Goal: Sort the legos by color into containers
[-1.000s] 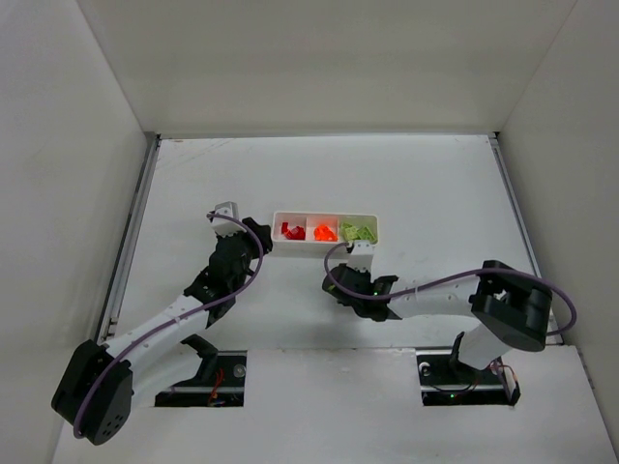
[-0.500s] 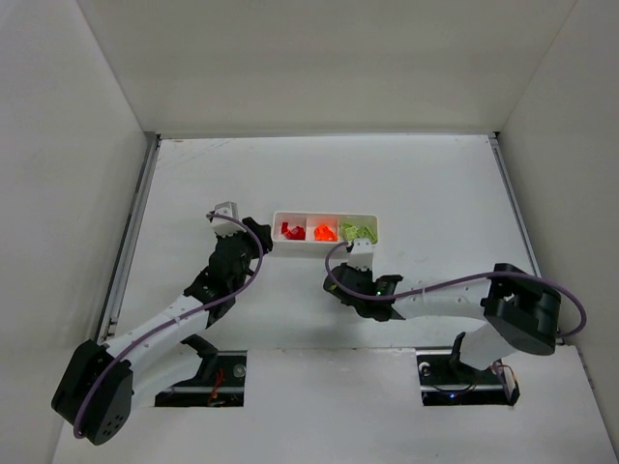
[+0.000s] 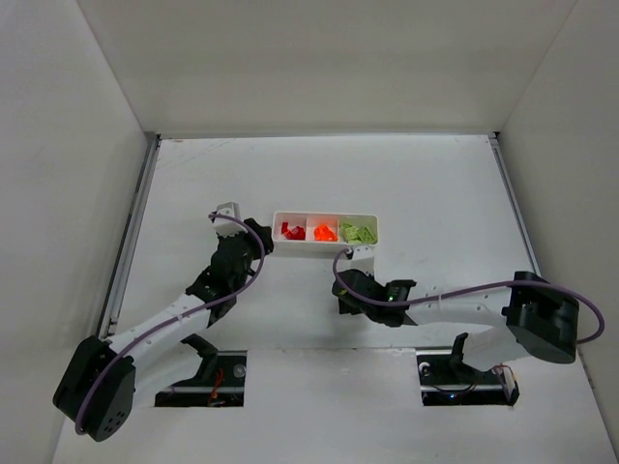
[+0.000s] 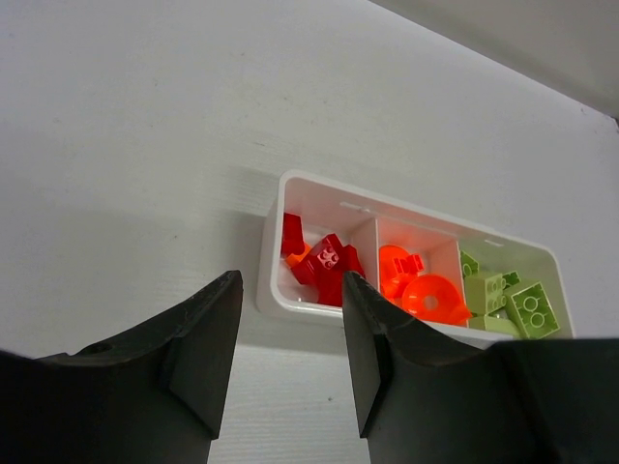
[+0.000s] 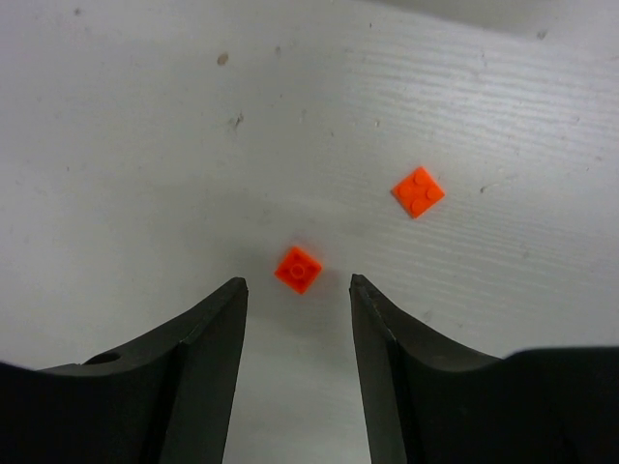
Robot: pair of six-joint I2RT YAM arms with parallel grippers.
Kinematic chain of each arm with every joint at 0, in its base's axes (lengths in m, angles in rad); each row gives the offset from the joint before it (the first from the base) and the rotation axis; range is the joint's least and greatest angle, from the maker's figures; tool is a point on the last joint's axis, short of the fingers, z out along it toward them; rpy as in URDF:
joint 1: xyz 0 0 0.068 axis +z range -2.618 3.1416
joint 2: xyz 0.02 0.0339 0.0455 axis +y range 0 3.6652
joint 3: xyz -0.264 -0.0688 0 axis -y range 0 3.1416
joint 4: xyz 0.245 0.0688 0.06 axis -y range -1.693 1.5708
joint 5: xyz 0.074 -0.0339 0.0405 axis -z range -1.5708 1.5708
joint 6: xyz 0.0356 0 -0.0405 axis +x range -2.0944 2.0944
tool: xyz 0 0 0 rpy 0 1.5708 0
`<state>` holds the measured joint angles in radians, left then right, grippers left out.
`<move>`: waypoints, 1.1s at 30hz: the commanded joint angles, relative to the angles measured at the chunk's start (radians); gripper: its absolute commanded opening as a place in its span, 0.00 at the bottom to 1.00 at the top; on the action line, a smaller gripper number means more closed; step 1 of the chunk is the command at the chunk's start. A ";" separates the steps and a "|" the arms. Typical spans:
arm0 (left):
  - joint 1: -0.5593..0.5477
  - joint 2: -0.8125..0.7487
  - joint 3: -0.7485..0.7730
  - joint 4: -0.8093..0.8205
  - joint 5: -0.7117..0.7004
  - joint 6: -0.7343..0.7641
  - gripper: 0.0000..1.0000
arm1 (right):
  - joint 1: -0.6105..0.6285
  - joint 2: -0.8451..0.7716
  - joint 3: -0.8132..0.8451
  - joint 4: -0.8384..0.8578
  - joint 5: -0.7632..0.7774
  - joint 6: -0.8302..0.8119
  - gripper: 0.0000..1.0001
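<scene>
Right wrist view: nearest us, the right gripper [image 5: 297,314] shows only two dark fingers [image 5: 208,358], cut off by the bottom edge. They stand moderately apart with nothing between them. Just past the tips, in line with the gap, a small orange square lego [image 5: 298,269] lies flat on the speckled white table [image 5: 116,145]. A slightly larger orange lego plate [image 5: 418,190] lies farther out, to the gripper's right, apart from the first.

In the left wrist view, the left gripper [image 4: 288,324] is also cropped to two dark fingers, parted and holding nothing. Its right finger hides the near right corner of the white tray [image 4: 319,188], which sits just beyond the tips. Red legos [image 4: 324,263] fill the compartment straight ahead of the gap. Orange legos [image 4: 421,290] lie in the middle one, and yellow-green legos [image 4: 513,304] in the one farthest right.

In the top external view we cannot make out either gripper's fingertips or the two loose orange pieces. The left gripper sits just beside the tray's left end, and the right gripper is near its right end.
</scene>
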<state>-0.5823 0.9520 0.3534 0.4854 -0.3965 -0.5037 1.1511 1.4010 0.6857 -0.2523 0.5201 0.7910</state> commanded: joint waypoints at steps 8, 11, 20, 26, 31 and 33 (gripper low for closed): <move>-0.006 0.008 0.002 0.056 0.001 -0.007 0.43 | 0.022 0.045 0.005 0.079 -0.089 0.028 0.52; -0.004 0.022 0.004 0.058 0.001 -0.007 0.43 | 0.020 0.064 0.005 0.087 -0.054 0.034 0.47; -0.012 0.040 0.007 0.068 0.001 -0.004 0.43 | 0.019 0.141 0.035 0.076 0.055 0.025 0.41; -0.012 0.050 0.007 0.074 0.001 -0.002 0.43 | 0.019 0.174 0.060 0.047 0.097 0.024 0.38; -0.007 0.047 0.006 0.074 0.001 -0.002 0.43 | 0.025 0.182 0.064 0.035 0.095 0.019 0.33; -0.007 0.047 0.006 0.074 0.001 -0.002 0.43 | 0.031 0.178 0.058 0.028 0.095 0.019 0.37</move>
<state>-0.5892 1.0012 0.3534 0.5056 -0.3954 -0.5041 1.1675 1.5642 0.7341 -0.1787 0.6067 0.8116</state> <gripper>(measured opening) 0.426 0.355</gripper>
